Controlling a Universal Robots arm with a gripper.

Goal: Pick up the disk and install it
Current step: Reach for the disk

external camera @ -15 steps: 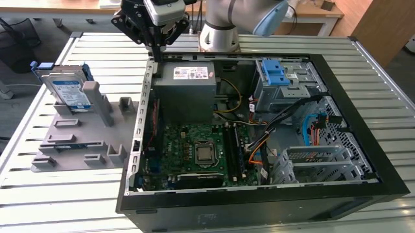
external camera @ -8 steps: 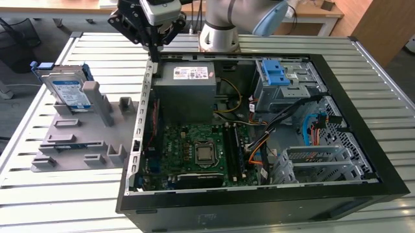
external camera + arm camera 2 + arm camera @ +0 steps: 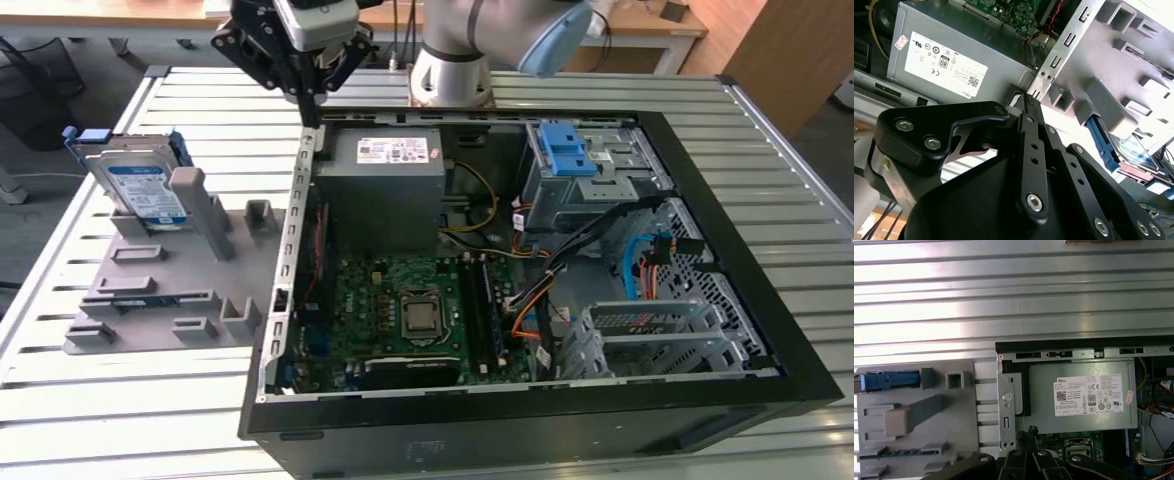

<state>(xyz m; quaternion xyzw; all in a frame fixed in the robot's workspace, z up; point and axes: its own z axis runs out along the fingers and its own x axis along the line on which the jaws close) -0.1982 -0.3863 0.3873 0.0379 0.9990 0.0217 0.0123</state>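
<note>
tool (image 3: 311,112) pinched narrow, empty, over the wall of the open case (image 3: 747,400) on the exterior view's left, beside power supply (image 3: 387,190). disk (image 3: 140,185) stands upright in grey fixture (image 3: 160,290) on bench (image 3: 134,410), further to the exterior view's left, well apart from tool, open room above its top edge.

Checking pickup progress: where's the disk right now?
The disk stands in the grey rack on the exterior view's left, beside the open computer case.
</note>
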